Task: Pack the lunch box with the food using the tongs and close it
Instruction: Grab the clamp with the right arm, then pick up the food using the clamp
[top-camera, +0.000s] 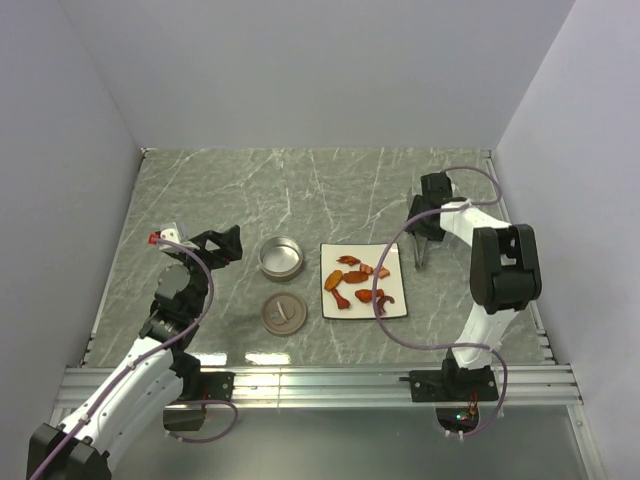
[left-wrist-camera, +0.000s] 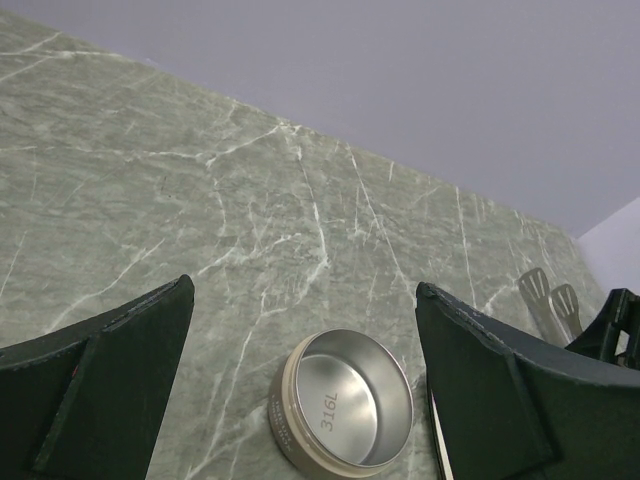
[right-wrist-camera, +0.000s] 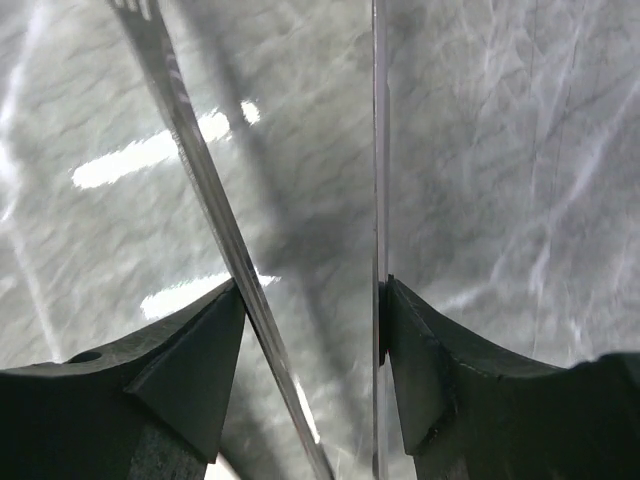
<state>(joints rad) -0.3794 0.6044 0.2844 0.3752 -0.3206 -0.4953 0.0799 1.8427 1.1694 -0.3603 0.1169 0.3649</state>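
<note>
The tongs (top-camera: 419, 256) lie on the marble just right of the plate. In the right wrist view their two thin silver arms (right-wrist-camera: 200, 170) run up between the fingers, one touching each arm. My right gripper (top-camera: 430, 232) (right-wrist-camera: 312, 285) is closing on the tongs. The lunch box (top-camera: 281, 256) (left-wrist-camera: 345, 410), a round silver tin, stands empty left of the plate. Its lid (top-camera: 283, 312) lies flat in front of it. The food (top-camera: 356, 279), several orange-brown pieces, sits on the white plate (top-camera: 393, 306). My left gripper (top-camera: 226, 243) (left-wrist-camera: 305, 287) hangs open to the left of the tin, holding nothing.
Grey walls close off the marble table on the left, back and right. A metal rail (top-camera: 320, 382) runs along the near edge. The tong tips (left-wrist-camera: 552, 296) show at the far right of the left wrist view.
</note>
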